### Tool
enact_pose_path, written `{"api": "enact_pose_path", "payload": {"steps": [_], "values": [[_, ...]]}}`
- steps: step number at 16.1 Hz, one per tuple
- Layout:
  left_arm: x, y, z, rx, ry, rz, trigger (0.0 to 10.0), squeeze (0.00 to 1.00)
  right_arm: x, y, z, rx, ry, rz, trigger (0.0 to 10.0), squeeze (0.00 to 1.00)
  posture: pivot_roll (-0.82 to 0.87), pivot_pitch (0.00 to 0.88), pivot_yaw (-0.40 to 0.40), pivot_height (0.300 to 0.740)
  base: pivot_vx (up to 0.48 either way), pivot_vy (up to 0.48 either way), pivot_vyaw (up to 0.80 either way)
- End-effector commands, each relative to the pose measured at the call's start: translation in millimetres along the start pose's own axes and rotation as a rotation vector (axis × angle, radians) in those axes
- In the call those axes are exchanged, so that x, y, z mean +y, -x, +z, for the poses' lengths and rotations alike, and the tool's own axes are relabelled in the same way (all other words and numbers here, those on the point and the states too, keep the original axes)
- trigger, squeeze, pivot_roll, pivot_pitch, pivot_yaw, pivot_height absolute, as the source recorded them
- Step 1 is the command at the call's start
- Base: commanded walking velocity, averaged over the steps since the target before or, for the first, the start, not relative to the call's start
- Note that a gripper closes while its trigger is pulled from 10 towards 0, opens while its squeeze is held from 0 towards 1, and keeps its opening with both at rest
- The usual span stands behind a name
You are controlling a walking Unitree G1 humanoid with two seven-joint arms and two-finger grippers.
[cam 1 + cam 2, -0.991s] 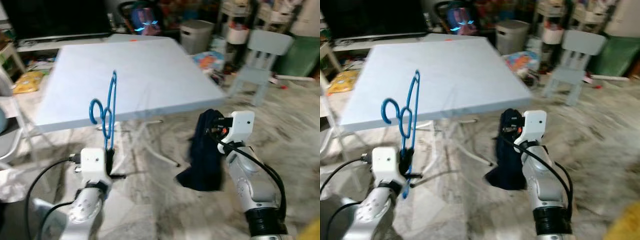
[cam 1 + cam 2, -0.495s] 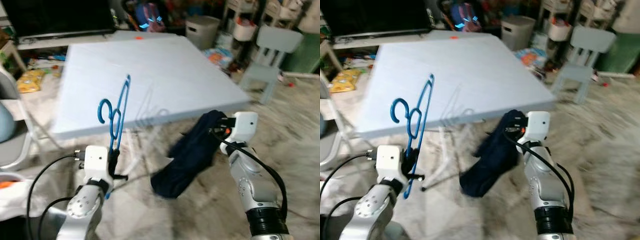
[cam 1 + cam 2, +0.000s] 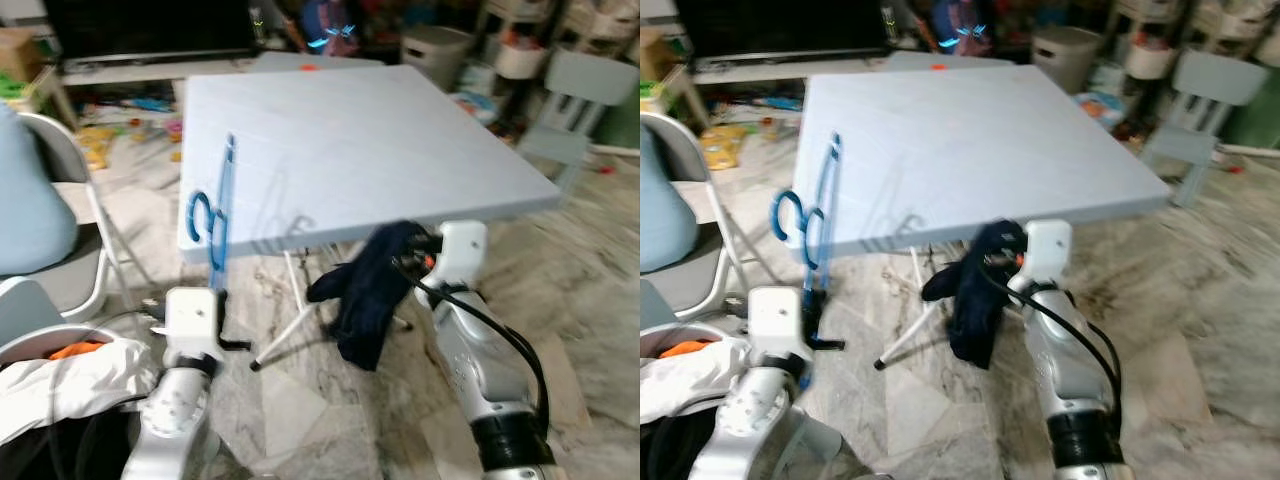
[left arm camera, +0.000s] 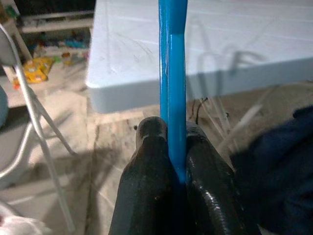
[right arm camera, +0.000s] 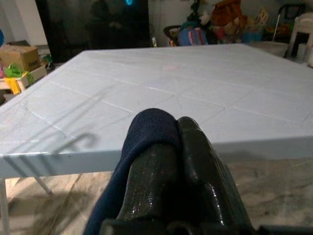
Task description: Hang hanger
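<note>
While left gripper (image 4: 177, 147) pinches blue plastic hanger (image 3: 216, 215) upright at 9 o'clock, right gripper (image 5: 168, 132) clamps dark navy cloth (image 3: 368, 290); you've yet to dress and hang it.

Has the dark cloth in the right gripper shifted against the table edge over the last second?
Yes. The cloth hung straight below the right gripper; now it trails toward the robot's left, by the table leg.
</note>
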State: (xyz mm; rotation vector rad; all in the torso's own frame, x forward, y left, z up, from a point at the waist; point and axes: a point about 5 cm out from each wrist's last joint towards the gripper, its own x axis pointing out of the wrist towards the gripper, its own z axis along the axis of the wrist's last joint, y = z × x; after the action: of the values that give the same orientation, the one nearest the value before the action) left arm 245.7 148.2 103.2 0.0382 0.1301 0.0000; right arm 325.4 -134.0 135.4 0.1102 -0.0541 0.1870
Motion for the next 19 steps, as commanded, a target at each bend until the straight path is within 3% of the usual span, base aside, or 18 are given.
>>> {"api": "enact_pose_path", "payload": {"steps": [1, 4, 11, 15, 19], "values": [[-6.2, -2.8, 3, -0.017, 0.007, -0.043, 10.0, 0.0, -5.7, -2.4, 12, -0.058, 0.011, -0.029, 10.0, 0.0, 0.16, 0.054, -0.015, 0.74, 0.0, 0.0, 0.0], [-5.5, -6.7, 7, -0.033, 0.023, -0.055, 10.0, 0.0, -11.3, -2.7, 15, -0.071, 0.02, -0.056, 10.0, 0.0, 0.14, 0.049, -0.01, 0.74, 0.0, 0.0, 0.0], [-11.0, -8.5, 4, -0.026, 0.064, -0.048, 10.0, 0.0, -8.5, -2.9, 18, -0.077, 0.05, -0.034, 10.0, 0.0, 0.13, 0.049, -0.023, 0.74, 0.415, 0.0, 0.0], [-4.1, -10.2, 29, -0.133, -0.006, 0.032, 10.0, 0.0, 9.1, -8.0, 46, -0.183, 0.04, 0.049, 10.0, 0.0, 0.13, 0.066, -0.037, 0.74, 0.453, 0.0, 0.0], [-8.6, -8.0, 27, -0.119, 0.019, 0.036, 10.0, 0.0, 13.2, -15.5, 60, -0.219, 0.04, 0.061, 10.0, 0.0, 0.13, 0.076, -0.05, 0.74, 0.429, 0.0, 0.0]]}}
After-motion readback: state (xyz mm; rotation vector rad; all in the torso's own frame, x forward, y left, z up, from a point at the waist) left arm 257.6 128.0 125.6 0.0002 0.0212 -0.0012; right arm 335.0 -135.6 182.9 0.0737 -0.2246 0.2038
